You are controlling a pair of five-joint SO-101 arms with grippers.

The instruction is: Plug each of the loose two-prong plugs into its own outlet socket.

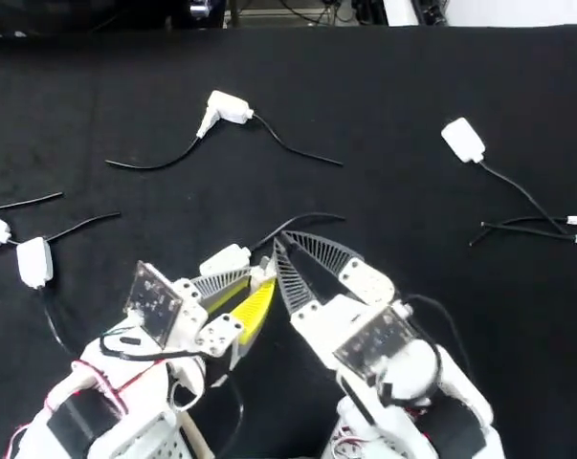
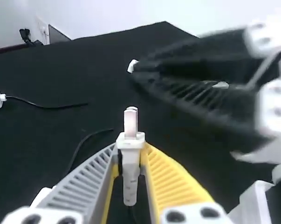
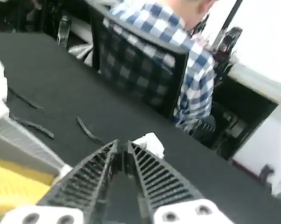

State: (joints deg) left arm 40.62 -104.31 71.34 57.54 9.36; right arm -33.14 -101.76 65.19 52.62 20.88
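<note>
Black bench is carrying loose leads. Left fingers are clamping a white plug by its body, prongs out: light, rigid, floppy cord. Right fingers are sitting together, possibly pinching cord beside it.

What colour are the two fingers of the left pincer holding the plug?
Left pincer: one finger yellow, the other light grey; clearest in left wrist view.
</note>
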